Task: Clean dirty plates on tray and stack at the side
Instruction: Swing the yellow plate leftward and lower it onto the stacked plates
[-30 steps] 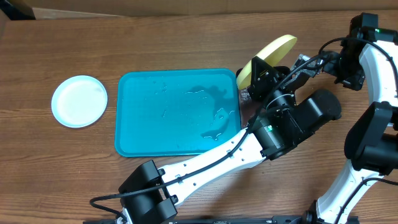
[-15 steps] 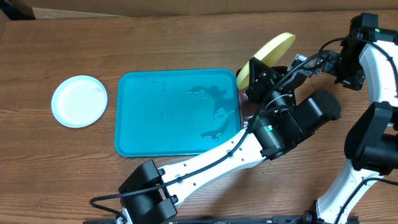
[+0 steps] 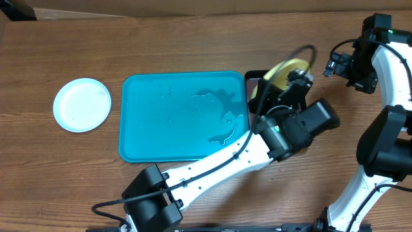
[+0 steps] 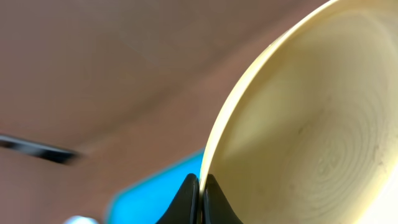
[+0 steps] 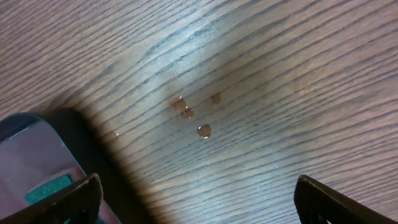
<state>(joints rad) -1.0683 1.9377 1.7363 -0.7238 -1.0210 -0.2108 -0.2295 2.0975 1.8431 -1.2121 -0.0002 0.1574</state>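
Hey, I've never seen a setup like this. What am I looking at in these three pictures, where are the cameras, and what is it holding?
These are two robot arms at a wooden table. One picture looks down from above; the other two come from wrist cameras. On the table lie a wet turquoise tray, a pale plate left of it, and a black tray partly hidden on its right. The left gripper is shut on the rim of a yellow-green plate, held up at a tilt. The right gripper is open and empty, over droplets on the wood.
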